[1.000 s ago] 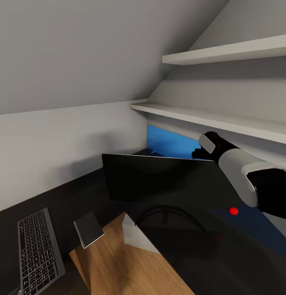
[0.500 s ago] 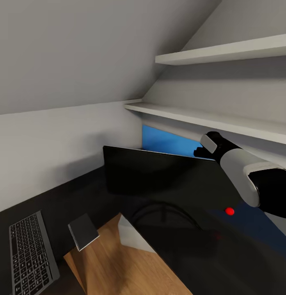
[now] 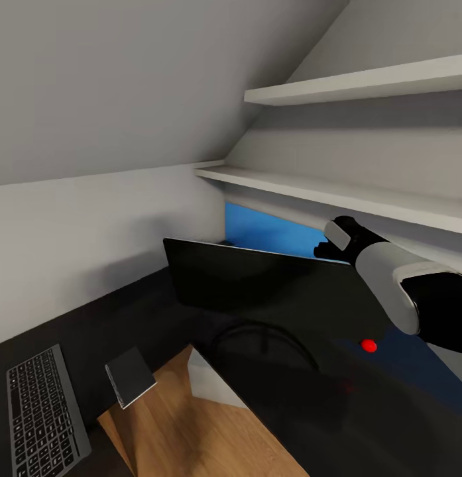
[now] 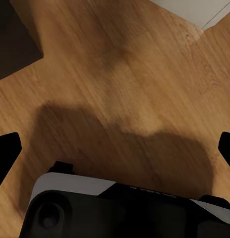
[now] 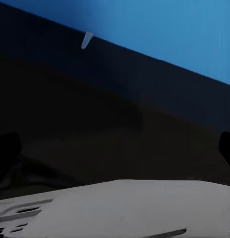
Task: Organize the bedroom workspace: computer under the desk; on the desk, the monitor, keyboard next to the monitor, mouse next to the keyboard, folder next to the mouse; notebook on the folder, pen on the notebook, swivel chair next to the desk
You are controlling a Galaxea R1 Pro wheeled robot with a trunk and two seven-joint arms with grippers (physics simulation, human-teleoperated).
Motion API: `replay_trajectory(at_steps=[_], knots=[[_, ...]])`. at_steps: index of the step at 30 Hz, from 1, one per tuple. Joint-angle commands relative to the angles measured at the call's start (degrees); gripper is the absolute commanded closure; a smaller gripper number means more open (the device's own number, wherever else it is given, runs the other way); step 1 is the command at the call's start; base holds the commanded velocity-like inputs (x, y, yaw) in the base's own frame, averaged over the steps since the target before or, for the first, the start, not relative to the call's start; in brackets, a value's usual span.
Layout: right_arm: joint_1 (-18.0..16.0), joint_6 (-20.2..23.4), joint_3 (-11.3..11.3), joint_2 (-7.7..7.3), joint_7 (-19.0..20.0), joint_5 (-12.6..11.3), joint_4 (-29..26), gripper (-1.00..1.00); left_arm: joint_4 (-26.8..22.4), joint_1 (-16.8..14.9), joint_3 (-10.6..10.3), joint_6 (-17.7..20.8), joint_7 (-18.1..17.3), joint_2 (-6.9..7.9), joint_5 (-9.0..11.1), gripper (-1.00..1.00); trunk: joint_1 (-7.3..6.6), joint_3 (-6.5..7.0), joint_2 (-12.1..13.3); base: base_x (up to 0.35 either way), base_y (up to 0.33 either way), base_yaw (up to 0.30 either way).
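The wide black monitor (image 3: 257,285) stands on the black desk (image 3: 124,318) on its round base (image 3: 264,344), with a red dot (image 3: 368,345) at its lower right corner. My right gripper (image 3: 327,250) reaches behind the monitor's upper right edge. In the right wrist view the right gripper (image 5: 115,146) is open, its fingertips (image 5: 7,146) wide apart over a dark surface. The keyboard (image 3: 38,411) lies at the lower left. The grey notebook (image 3: 130,376) sits tilted at the desk's inner edge. My left gripper (image 4: 115,148) hangs open over the wood floor (image 4: 125,89).
A blue wall panel (image 3: 277,232) runs behind the desk. Two white shelves (image 3: 337,192) jut out above it under the sloped grey ceiling. The white pedestal leg (image 3: 211,381) stands in the desk's inner corner beside the bare wood floor (image 3: 191,437).
The whole view has shifted: keyboard, notebook and shelves slide toward the picture's left. My right arm stays behind the monitor's upper right edge. Nothing was taken hold of or let go.
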Motion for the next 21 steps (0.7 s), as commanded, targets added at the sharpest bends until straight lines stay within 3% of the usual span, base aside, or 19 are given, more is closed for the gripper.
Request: replay_trajectory(at_steps=[1, 21], knots=[[0.0, 0.3, 0.3, -0.04, -0.3, -0.7, -0.1, -1.0, 0.0, -0.1, -0.5, -0.2, 0.4, 0.03, 0.3, -1.0, 0.03, -0.13, -0.1, 0.0, 0.0, -0.016], [0.0, 0.3, 0.2, -0.02, -0.2, -0.7, -0.1, -1.0, 0.0, -0.1, -0.5, -0.2, 0.4, 0.03, 0.2, -1.0, 0.03, 0.1, -0.1, 0.0, 0.0, -0.118]])
